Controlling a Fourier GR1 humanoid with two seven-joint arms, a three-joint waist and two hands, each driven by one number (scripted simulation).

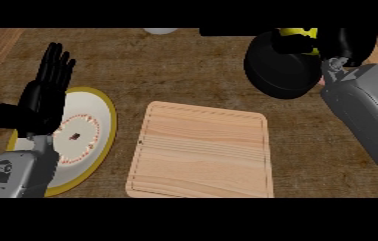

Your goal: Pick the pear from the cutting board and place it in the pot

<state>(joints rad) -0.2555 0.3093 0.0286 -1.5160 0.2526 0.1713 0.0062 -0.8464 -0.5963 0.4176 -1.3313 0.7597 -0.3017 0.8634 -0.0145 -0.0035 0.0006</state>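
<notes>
Counter (184,70): brown wood-grain top.
Cutting board (199,152): centre, bare.
Pot (284,67): black, upper right.
Pear: small yellow patch (299,33) above pot; axis indiscernible.
Right hand (347,42): over pot; finger state cannot tell.
Left hand (48,87): fingers straight, above yellow-rimmed plate (100,130).

— Where is the black left hand (46,92)?
— At the view's left, open, fingers straight and pointing up, on its grey forearm rising from the lower edge.
— And the black right hand (347,42)?
— Top right, above its grey forearm; whether its fingers are curled cannot be made out.
</notes>
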